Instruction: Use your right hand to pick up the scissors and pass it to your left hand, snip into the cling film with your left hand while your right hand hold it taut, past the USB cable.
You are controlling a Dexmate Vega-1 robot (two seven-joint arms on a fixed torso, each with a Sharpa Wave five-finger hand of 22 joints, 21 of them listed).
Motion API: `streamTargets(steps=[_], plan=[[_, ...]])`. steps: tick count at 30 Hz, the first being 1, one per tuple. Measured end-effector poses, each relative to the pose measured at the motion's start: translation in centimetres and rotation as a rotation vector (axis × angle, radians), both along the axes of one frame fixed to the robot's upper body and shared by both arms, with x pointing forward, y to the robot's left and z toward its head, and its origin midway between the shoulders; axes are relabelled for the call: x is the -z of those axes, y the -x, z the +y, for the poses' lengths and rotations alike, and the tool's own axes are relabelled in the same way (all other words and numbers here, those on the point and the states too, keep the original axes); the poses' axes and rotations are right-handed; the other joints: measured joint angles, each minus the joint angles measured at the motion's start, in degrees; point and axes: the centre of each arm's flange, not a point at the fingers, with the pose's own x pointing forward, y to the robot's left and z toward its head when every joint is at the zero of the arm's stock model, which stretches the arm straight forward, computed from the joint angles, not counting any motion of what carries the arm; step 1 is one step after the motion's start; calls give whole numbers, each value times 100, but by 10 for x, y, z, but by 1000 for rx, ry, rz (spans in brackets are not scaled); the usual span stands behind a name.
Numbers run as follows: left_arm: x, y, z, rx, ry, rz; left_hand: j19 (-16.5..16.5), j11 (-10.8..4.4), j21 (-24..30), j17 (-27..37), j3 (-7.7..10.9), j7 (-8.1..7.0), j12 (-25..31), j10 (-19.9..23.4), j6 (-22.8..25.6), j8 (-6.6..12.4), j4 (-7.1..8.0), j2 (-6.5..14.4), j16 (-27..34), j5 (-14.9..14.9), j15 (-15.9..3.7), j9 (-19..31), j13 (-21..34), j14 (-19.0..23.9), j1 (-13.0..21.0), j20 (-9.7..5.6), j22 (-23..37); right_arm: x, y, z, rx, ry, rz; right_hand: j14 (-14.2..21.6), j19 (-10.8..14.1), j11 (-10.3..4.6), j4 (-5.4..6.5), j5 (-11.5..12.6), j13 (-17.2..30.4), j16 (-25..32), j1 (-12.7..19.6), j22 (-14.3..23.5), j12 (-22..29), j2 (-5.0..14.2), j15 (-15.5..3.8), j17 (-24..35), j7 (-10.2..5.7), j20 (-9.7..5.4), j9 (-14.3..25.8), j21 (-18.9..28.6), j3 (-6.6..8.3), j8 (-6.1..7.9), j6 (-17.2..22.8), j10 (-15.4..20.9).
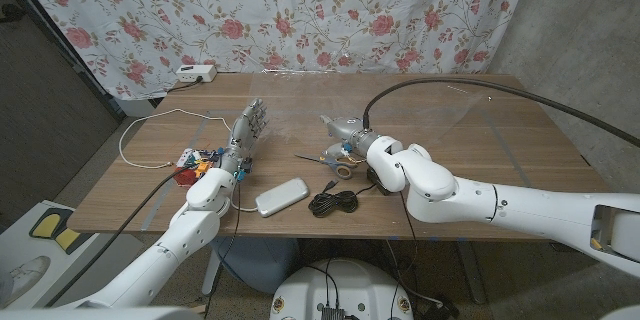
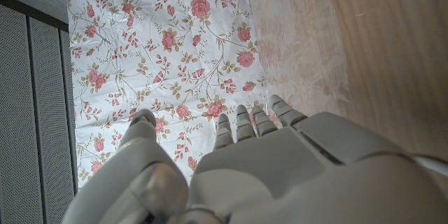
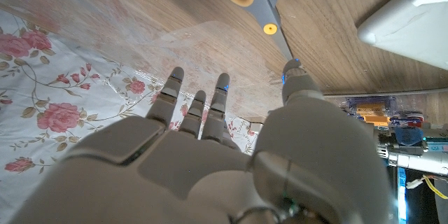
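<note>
The right robot hand [image 1: 345, 137] hovers just above the scissors [image 1: 330, 160], fingers spread and holding nothing. That fits an approach for the pickup, with the grasp not yet made. In the right wrist view the scissors [image 3: 260, 0] lie flat on the wooden bench [image 1: 480, 140] just beyond the fingertips [image 3: 174, 77], grey blades crossing at a yellow pivot screw, an orange-yellow handle loop at the far end.

The left robot hand [image 1: 248, 125] is held level near the bench's left side, fingers apart and empty — it looks parked, ready to receive the scissors. The cling film [image 2: 301, 49] is a thin clear sheet spread over the bench, faintly wrinkled — hard to make out from the head view.

Towards the front edge lie a coiled black USB cable [image 1: 335, 201] and a flat white case [image 1: 281, 197], clear of the reach path.
</note>
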Motion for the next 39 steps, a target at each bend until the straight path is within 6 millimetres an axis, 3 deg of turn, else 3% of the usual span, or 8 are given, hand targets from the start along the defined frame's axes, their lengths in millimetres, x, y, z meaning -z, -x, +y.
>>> streamTargets(steps=[22,26,39], plan=[[2,-3,-2,6,1,8,0,0,-40,0,-24,0,0,0,0,0,-24,0,0,0,0,0,0,0,0,0,0,5,-9,3,43,34,13,124,-52,1,-18,0,27,36,46,-1,134,2,-81,-1,0,53,-30,0,17,24,0,265],[2,-4,-3,8,2,8,0,-13,-61,0,-24,0,0,13,0,0,-24,0,0,0,0,0,0,0,0,0,0,6,-10,4,53,46,15,164,2,-18,-18,0,56,45,46,-1,135,2,-121,27,0,-2,-30,22,17,24,1,284],[2,-5,-5,9,6,11,-1,-53,-84,-1,-24,0,0,9,0,0,-24,0,0,0,0,0,0,0,0,0,0,8,-15,7,65,63,17,287,21,-14,71,0,80,113,-101,-1,233,-50,-182,54,-18,-21,-30,22,-72,45,25,492]])
